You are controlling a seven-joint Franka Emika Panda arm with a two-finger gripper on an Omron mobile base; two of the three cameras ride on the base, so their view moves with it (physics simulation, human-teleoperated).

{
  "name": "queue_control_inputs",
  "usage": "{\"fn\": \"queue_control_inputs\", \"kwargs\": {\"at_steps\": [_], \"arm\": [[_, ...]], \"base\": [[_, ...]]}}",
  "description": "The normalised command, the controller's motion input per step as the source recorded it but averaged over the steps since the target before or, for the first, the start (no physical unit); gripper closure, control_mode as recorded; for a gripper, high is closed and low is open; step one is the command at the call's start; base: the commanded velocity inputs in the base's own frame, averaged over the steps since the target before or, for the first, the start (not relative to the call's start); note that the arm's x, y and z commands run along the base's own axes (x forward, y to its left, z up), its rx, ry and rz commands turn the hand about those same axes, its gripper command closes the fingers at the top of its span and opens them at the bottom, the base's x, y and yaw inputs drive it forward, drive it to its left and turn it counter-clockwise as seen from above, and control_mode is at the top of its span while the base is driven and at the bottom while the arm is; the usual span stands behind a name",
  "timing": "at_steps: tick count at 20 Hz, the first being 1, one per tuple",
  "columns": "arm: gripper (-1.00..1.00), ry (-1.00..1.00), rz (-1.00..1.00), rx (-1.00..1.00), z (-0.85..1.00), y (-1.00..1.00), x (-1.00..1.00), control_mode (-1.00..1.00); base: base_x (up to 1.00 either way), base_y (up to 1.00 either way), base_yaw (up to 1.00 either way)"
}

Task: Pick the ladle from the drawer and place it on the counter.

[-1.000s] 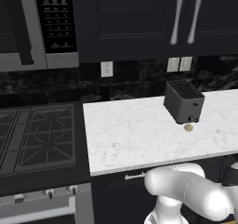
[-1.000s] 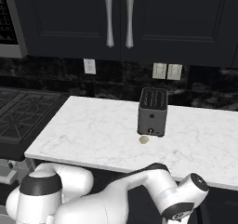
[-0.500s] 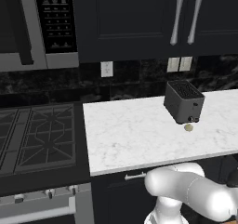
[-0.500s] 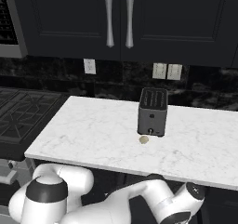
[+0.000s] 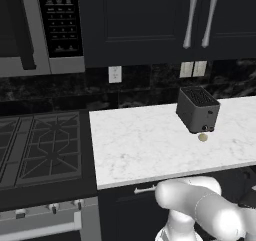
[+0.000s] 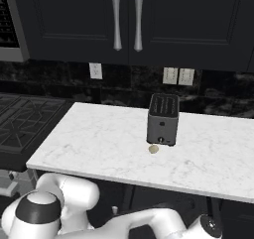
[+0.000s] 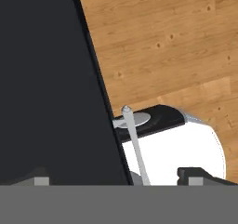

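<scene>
I can't pick out the ladle anywhere. The counter (image 5: pixel 145 145) spans the middle of both base views, carrying a toaster (image 5: pixel 198 109) right of centre with a small tan object (image 5: pixel 203 137) just in front. In the hand view my fingertips (image 7: pixel 197 175) sit well apart at the bottom edge, holding nothing, beside a dark panel (image 7: pixel 46 88) and a silver handle (image 7: pixel 134 139) above wood floor (image 7: pixel 162 37).

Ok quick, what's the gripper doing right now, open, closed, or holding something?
Gripper: open, nothing held; its fingertips sit wide apart beside a dark cabinet panel.
</scene>
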Motion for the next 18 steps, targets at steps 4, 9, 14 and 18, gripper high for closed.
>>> {"fn": "queue_control_inputs", "kwargs": {"at_steps": [4,9,14,18], "arm": [[-1.00,0.00,-0.15,-0.08,-0.22,-0.21,-1.00,-1.00],[-1.00,-0.07,-0.15,-0.02,-0.01,-0.21,-0.99,-1.00],[-1.00,-0.13,-0.02,0.10,1.00,0.38,-0.15,-1.00],[-1.00,0.00,0.01,0.02,1.00,0.68,0.09,-1.00]], "base": [[0.00,0.00,0.00],[0.00,0.00,0.00],[0.00,0.00,0.00],[0.00,0.00,0.00]]}}
